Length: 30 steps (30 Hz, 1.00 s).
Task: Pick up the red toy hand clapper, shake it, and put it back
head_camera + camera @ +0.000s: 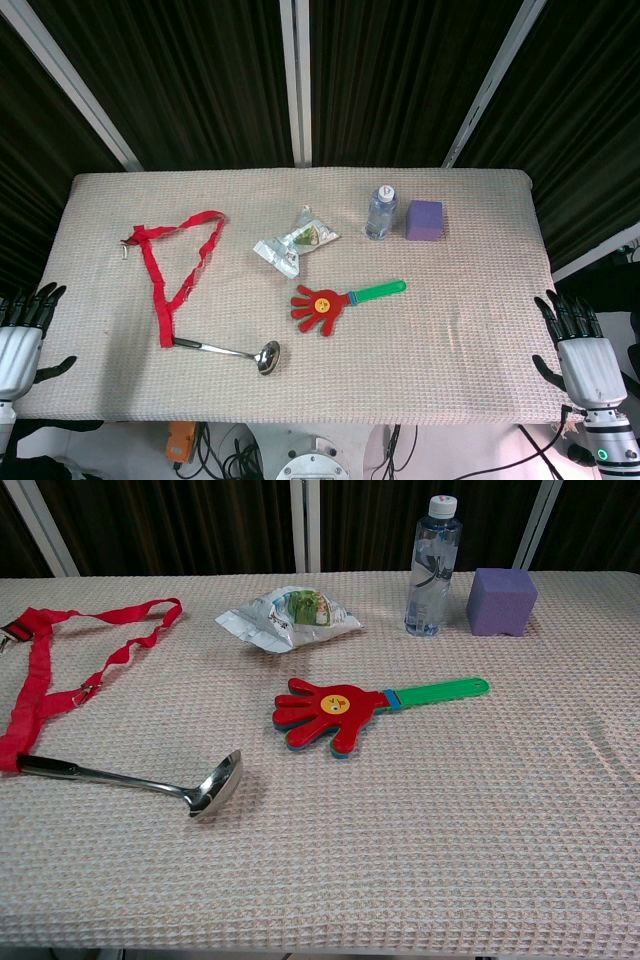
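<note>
Two hands: your left hand (pixel 22 335) and right hand (pixel 583 352) wait at the table (pixel 450 380) edges, fingers apart, holding nothing.
Clapper: red toy hand clapper (pixel 336 301) lies flat mid-table, untouched.
Handle: green, angled toward your right hand, so that side likely suits the grasp.

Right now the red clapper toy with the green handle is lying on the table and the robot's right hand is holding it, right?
Not quite. The red clapper does lie on the table, but the right hand is not holding it: the head view shows that hand at the table's edge, fingers apart, holding nothing.
</note>
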Motion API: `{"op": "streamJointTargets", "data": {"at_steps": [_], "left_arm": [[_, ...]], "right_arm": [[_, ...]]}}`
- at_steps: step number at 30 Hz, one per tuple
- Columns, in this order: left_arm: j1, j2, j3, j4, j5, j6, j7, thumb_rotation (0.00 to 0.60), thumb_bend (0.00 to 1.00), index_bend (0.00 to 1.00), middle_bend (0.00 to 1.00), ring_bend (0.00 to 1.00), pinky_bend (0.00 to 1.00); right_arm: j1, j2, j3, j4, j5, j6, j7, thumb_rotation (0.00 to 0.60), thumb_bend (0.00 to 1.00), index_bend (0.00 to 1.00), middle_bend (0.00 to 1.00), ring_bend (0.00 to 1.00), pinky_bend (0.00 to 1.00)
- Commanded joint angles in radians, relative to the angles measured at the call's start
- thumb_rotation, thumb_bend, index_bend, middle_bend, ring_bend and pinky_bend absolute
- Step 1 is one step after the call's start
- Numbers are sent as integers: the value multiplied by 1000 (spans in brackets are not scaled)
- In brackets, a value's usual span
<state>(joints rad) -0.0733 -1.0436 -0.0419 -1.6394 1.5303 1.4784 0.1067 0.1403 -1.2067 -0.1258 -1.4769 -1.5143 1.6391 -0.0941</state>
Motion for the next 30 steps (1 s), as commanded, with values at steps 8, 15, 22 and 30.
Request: {"op": "streamJointTargets", "data": {"at_steps": [8,15,22,30], "left_arm": [[0,-3,2,-10,-2,8,-12,600,60,74,36,0,6],[7,2,-1,-13,-16,22,-26,600,60,74,36,0,6],[14,-5,5,-3,-18,29,-37,600,60,74,36,0,6],[18,-7,9,-3,-17,34,-39,600,60,74,36,0,6]], "right_arm": [[-11,7,34,-12,-17,-39,8,600,150,0,0,0,0],[-2,14,57,-30,-19,-87,7,600,150,0,0,0,0],[26,15,81,-67,-8,-163,2,600,150,0,0,0,0],[75,3,121,-106,2,-244,-51,600,151,0,0,0,0]]}}
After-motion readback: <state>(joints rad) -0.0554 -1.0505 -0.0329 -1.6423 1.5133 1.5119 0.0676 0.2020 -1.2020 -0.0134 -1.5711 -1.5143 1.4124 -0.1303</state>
